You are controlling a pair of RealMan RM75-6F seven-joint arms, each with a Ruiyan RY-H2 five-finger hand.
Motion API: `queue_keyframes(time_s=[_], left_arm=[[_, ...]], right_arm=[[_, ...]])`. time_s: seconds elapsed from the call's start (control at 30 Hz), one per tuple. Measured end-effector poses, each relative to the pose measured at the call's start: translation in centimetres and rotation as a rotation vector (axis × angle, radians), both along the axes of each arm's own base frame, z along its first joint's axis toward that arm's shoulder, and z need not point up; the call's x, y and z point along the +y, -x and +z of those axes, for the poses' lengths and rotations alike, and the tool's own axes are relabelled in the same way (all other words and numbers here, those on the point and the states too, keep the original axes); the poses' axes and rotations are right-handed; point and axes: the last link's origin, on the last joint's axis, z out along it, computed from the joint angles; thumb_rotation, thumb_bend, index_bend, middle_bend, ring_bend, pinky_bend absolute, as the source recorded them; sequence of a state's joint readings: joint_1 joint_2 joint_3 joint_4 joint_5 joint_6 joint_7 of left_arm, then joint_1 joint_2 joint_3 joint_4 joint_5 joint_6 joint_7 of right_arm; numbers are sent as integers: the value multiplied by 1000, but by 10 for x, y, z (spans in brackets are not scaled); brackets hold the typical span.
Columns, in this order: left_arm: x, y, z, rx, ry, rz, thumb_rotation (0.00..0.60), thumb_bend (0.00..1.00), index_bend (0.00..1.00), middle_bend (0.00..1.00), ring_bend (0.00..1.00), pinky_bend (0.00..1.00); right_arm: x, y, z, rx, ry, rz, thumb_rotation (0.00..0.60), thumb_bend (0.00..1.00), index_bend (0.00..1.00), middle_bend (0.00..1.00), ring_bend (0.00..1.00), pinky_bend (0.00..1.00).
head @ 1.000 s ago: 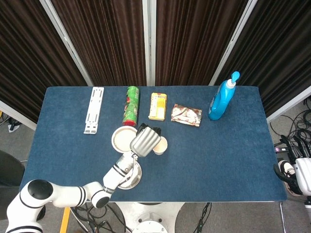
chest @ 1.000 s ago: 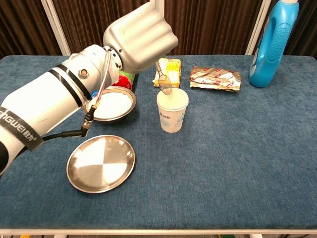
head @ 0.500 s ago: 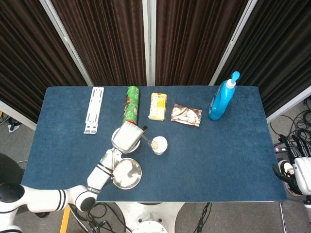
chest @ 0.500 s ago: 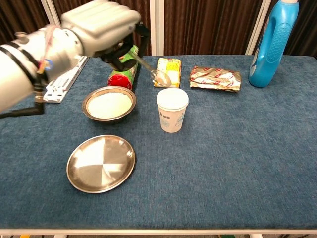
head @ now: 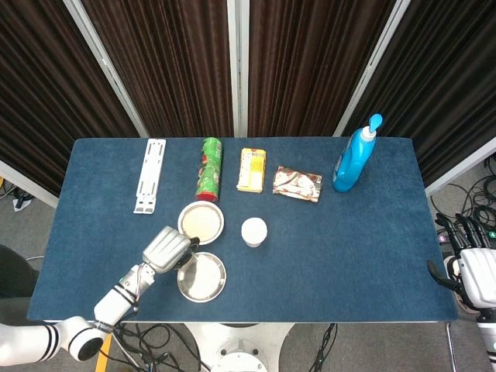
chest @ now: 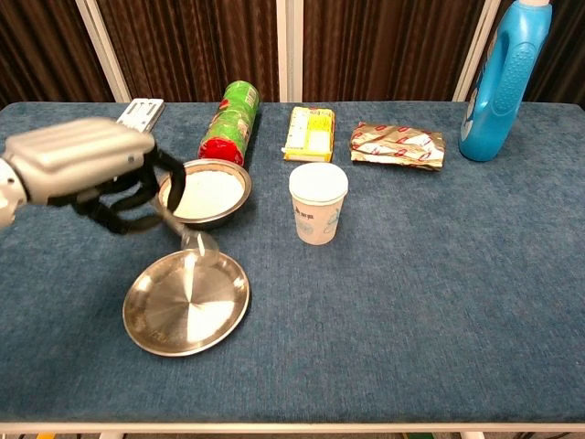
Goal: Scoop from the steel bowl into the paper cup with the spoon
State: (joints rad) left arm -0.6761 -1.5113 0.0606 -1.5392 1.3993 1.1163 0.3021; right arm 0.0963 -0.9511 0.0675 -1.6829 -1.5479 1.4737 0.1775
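The steel bowl (head: 201, 222) (chest: 203, 192) holds white powder and sits left of the white paper cup (head: 254, 231) (chest: 318, 203). My left hand (head: 165, 249) (chest: 87, 169) hovers at the front left, left of the bowl, and grips the spoon (chest: 194, 240) by its handle. The spoon slants down and to the right, its scoop just above the far rim of the flat steel plate (head: 201, 277) (chest: 187, 302). My right hand (head: 473, 271) hangs off the table's right edge, fingers apart, holding nothing.
Along the back lie a white strip (head: 149, 175), a green chips can (chest: 228, 119), a yellow box (chest: 310, 131), a snack packet (chest: 398, 146) and a blue bottle (chest: 507, 78). Blue cloth stretches bare to the right of the cup.
My left hand has swung with the spoon from over the paper cup back to the left and down; the spoon's scoop now sits over the steel plate.
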Motion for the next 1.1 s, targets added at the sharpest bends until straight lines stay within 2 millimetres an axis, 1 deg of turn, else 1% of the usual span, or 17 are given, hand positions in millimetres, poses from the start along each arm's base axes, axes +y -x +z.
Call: queue_keyframes(time_s=[0.13,0.27,0.33,0.47,0.57,0.6,0.7,0.77,0.8,0.83,0.9,0.93,1.0,1.03,1.07,1.1], left_arm=[[-11,8,-15,61,39,-23,600,464,594,937,917,1000],[-15,11,-21,98,56,-19,600,437,560,930,915,1000],[-17,11,-24,111,60,-11,600,400,524,926,915,1000],[-20,11,-26,130,66,10,600,314,408,911,908,1000],[-22,10,-25,135,65,25,600,279,363,903,900,1000],[-22,10,-23,134,63,31,600,274,348,897,895,1000],[-18,10,-9,100,35,78,600,269,327,880,878,1000],[-12,12,7,49,-13,131,600,268,326,862,850,1000],[-8,15,15,25,-41,155,600,267,327,840,819,993],[-4,20,28,-5,-86,189,600,265,327,813,780,973],[2,31,50,-51,-165,247,600,262,330,734,669,881],[4,40,64,-82,-219,287,600,259,331,658,570,766],[6,57,84,-125,-299,346,600,247,329,487,387,547],[5,70,96,-141,-349,383,600,241,326,414,318,463],[4,80,103,-142,-383,406,600,236,323,360,267,399],[3,90,110,-133,-414,423,600,226,314,284,199,300]], right_arm=[[0,0,0,1,2,0,600,253,0,179,0,0],[1,0,0,-1,2,-1,600,254,0,179,0,0],[1,1,0,-2,3,-3,600,254,0,179,0,0],[1,2,0,-3,4,-5,600,254,0,179,0,0],[1,2,1,-3,6,-4,600,254,0,179,0,0],[1,2,1,-2,6,-3,600,254,0,179,0,0],[1,2,0,-1,2,-8,600,254,0,179,0,0],[1,3,0,2,-4,-12,600,254,0,179,0,0],[1,3,0,5,-8,-14,600,255,0,179,0,0],[1,4,0,7,-11,-15,600,256,0,179,0,0],[1,4,0,7,-18,-19,600,256,0,176,0,0],[1,5,0,5,-19,-21,600,255,0,172,0,0],[1,6,-1,0,-24,-25,600,254,0,162,0,0],[0,7,-2,-1,-27,-27,600,254,0,153,0,0],[0,8,-3,-2,-31,-28,600,254,0,144,0,0],[-1,8,-4,-3,-36,-28,600,255,0,133,0,0]])
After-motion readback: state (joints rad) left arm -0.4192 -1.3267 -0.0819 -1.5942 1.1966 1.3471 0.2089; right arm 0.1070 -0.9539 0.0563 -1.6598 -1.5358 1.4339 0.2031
